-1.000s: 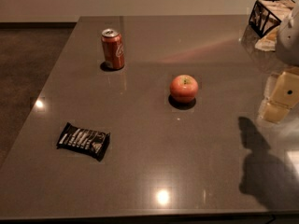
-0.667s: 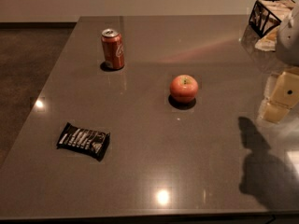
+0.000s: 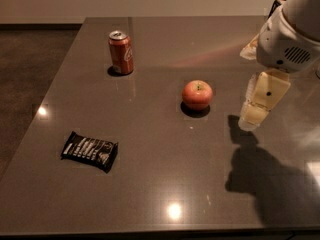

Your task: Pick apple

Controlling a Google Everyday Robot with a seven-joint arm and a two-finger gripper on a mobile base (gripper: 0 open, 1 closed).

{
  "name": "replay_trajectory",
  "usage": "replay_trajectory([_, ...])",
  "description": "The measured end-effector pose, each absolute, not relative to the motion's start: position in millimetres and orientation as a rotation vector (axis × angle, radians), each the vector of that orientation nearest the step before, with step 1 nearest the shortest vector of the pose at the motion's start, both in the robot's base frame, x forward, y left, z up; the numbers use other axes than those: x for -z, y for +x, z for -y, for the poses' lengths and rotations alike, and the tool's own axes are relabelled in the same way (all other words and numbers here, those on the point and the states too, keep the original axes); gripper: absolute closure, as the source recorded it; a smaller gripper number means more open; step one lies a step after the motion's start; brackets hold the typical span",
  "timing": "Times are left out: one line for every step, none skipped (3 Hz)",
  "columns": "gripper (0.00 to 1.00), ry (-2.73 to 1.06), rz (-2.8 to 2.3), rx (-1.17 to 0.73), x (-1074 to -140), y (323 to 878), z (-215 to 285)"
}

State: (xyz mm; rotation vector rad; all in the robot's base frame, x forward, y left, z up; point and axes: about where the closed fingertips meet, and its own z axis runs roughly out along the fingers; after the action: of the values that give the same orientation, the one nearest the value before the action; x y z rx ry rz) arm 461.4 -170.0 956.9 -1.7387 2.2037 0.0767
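Observation:
The apple [image 3: 197, 94] is round and red-orange with a yellowish dimple and a short stem. It sits upright on the dark grey table [image 3: 150, 184], slightly right of centre. My gripper [image 3: 260, 104] hangs from the white arm [image 3: 290, 39] at the right side of the view. It hovers above the table to the right of the apple, about an apple's width from it, and holds nothing. Its shadow falls on the table below and to the right of it.
A red-orange soda can [image 3: 121, 52] stands at the back left. A black snack bar wrapper [image 3: 90, 150] lies at the front left. A pale object [image 3: 250, 49] shows at the back right, partly behind the arm. The table's left edge borders a dark floor.
The arm and gripper have moved left, closer to the apple, and more of the white arm is in view. The apple, can and wrapper have not moved.

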Motion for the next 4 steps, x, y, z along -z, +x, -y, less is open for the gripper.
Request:
replay_trajectory([0.0, -1.696, -2.202, -0.11, -932.8, 488.3, 137.7])
replay_trajectory([0.0, -1.644, -2.223, -0.103, -911.8, 510.9, 127.9])
replay_trajectory([0.0, -1.617, -2.242, -0.128, -890.1, 524.5, 117.5])
replay_trajectory([0.0, -1.598, -2.251, -0.168, -872.5, 531.5, 103.9])
